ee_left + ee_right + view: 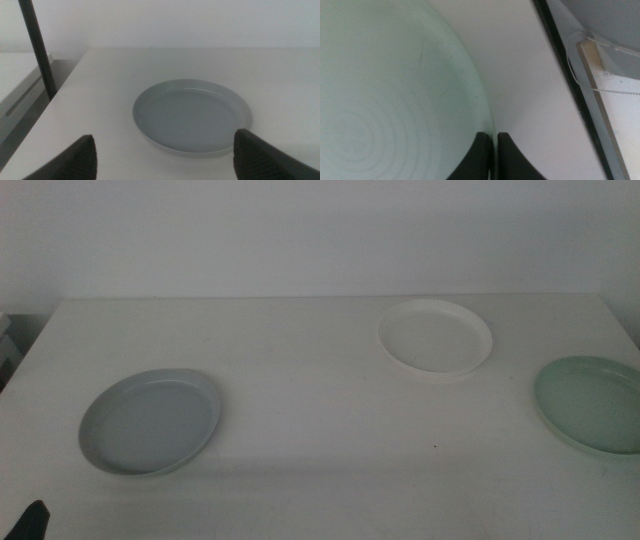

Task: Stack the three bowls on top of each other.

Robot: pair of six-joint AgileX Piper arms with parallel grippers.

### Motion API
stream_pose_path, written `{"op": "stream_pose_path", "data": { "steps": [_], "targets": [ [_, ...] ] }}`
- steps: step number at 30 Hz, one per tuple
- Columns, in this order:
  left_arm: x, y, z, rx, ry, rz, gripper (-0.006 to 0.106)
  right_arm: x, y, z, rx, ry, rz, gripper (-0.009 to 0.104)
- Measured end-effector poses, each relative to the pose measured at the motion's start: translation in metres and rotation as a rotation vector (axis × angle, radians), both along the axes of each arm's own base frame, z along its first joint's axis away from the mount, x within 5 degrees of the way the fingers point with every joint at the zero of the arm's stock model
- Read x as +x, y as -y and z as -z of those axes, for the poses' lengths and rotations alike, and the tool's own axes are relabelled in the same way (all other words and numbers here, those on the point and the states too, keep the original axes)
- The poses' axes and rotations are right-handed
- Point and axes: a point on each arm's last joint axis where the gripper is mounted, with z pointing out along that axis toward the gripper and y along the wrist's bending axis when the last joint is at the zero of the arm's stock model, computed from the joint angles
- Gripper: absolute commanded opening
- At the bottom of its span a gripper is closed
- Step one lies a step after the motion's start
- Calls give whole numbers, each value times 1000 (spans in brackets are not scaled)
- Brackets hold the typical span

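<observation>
Jaws, left: spread wide in the left wrist view, nothing between them; left gripper (165,150) hangs just short of the grey bowl (192,117).
Jaws, right: pressed close on the rim of the mint green bowl (385,95) in the right wrist view, one tip inside the rim and one outside; right gripper (494,145) sits at the bowl's edge.
Middle view, bowls: grey bowl (150,422) at left front, white bowl (435,338) right of centre and further back, mint green bowl (592,404) at the right edge, partly cut off. All three lie flat on the white table (320,400), well apart, none stacked.
Middle view, arms: only a dark tip of the left gripper (30,522) shows at the bottom left corner.
Left wrist view: grey bowl empty, near the table's edge; dark pole (37,47) stands beyond that edge.
Right wrist view: bowl's inside shows faint rings; table edge and a beaded cord (600,90) lie beyond.
</observation>
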Motion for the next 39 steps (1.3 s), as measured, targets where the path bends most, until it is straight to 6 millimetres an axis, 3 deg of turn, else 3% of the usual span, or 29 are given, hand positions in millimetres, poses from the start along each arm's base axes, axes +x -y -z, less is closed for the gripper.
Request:
{"op": "stream_pose_path", "data": {
  "steps": [4,8,11,19,24,29,35,37,39],
  "targets": [
    [0,0,0,0,0,0,105,1,-27,-33,-13,41,-73,-1],
    [0,0,0,0,0,0,105,1,-79,-70,-19,100,-204,-1],
    [0,0,0,0,0,0,105,1,-120,-85,1,137,-276,-1],
    [0,0,0,0,0,0,105,-1,-227,-82,114,161,-462,-1],
    [0,0,0,0,0,0,105,2,-273,-54,155,151,-532,-1],
    [0,0,0,0,0,0,105,3,-292,-27,156,99,-565,-1],
    [0,0,0,0,0,0,105,6,-294,-10,153,60,-562,0],
    [0,0,0,0,0,0,105,6,-294,-7,152,55,-562,4],
    [0,0,0,0,0,0,105,6,-294,-7,152,59,-561,15]
  ]
}}
